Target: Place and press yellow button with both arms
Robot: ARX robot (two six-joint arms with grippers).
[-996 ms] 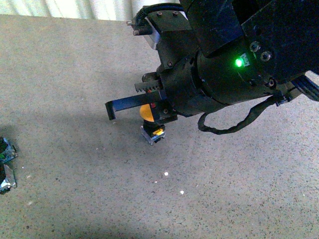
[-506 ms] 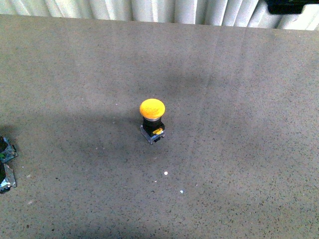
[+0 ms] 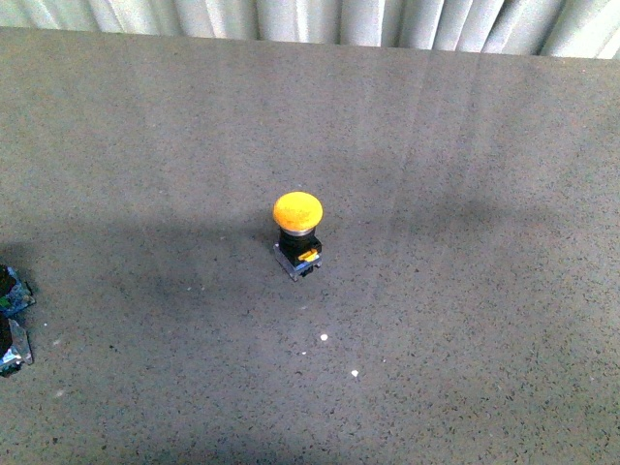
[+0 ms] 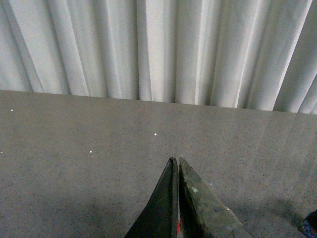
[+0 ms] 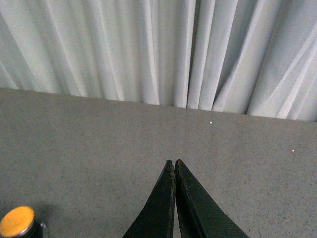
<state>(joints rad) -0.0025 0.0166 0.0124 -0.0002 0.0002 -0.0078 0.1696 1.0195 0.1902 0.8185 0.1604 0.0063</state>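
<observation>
At the near left edge of the grey speckled surface (image 3: pixel 465 320) a small dark shiny scrap (image 3: pixel 12 325) lies partly cut off by the frame, and a few white specks dot the surface nearer the middle. Beyond them, about midway between the near and far edges and roughly central from left to right, the yellow button (image 3: pixel 297 232) stands upright on its clear square base, its yellow cap uppermost and nothing touching it. Neither arm shows in the front view. The left gripper (image 4: pixel 176 161) has its fingers pressed together with nothing between them, above bare surface, the button nowhere in its view. The right gripper (image 5: pixel 172 162) is likewise closed and empty; the button sits on the surface well apart from its fingertips, off to one side. A pleated white curtain (image 3: pixel 320 17) hangs behind the far edge.
</observation>
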